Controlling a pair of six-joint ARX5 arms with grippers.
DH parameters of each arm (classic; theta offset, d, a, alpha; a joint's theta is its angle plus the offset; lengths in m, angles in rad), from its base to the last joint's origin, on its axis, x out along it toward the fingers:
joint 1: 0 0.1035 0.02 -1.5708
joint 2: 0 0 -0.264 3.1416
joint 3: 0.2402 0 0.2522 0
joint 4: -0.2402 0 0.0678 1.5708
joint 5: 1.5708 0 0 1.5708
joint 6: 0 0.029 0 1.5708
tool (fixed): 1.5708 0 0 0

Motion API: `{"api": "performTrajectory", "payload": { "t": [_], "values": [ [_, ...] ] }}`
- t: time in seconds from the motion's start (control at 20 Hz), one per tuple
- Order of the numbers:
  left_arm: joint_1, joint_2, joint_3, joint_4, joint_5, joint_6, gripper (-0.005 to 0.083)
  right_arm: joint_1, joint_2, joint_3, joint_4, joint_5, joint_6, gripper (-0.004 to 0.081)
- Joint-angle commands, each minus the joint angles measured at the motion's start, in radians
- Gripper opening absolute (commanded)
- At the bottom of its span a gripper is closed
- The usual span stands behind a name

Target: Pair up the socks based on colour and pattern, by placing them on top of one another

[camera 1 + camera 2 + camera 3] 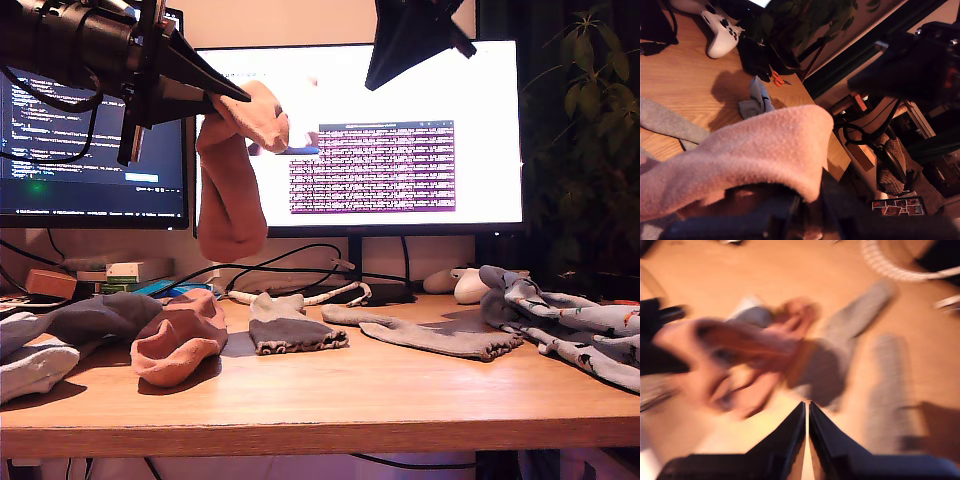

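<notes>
A salmon-pink sock [232,180] is held aloft by my first gripper [222,98], fingers clamped on its upper fold, above its mate [180,340] lying on the bench [330,390]. My second gripper [806,416] hangs empty, fingers together.

Risks, as judged: the limp sock may be dropped askew or bunched, missing the mate; the dangling toe may drag the grey ankle sock [290,328] nearby.

The bench is plain wood, with monitors [400,130] behind and a plant [590,100] at the exterior view's right.

Salmon-pink sock [230,170]; grey ankle sock [290,328]; figure-printed grey-blue socks [575,325].
</notes>
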Motion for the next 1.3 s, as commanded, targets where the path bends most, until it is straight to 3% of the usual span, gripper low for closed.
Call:
{"api": "performTrajectory", "payload": {
  "t": [0.0, 0.25, 0.45, 0.75, 1.05, 1.25],
  "values": [
    [0.004, -0.008, -0.006, 0.005, 0.004, 0.014, -0.0021, 0.01, -0.056, 0.003, 0.042, 0.055, -0.002, -0.0011],
    [0.004, -0.008, -0.006, 0.005, 0.004, 0.029, -0.0021, 0.037, -0.061, -0.043, 0.18, 0.168, 0.001, -0.0011],
    [0.005, -0.008, -0.006, 0.001, 0.004, 0.033, -0.0021, 0.065, -0.104, -0.182, 0.344, 0.211, 0.002, -0.0011],
    [0.005, -0.008, -0.006, -0.026, 0.004, 0.072, -0.0021, 0.08, -0.299, -0.546, 0.677, 0.257, 0.005, -0.0011],
    [0.027, -0.008, -0.003, -0.028, 0.033, 0.092, -0.0021, 0.08, -0.555, -0.941, 0.927, 0.256, 0.005, -0.0011],
    [0.072, -0.008, 0.009, -0.024, 0.033, 0.104, -0.0021, 0.08, -0.748, -1.138, 0.95, 0.252, 0.032, -0.0011]
  ]
}}
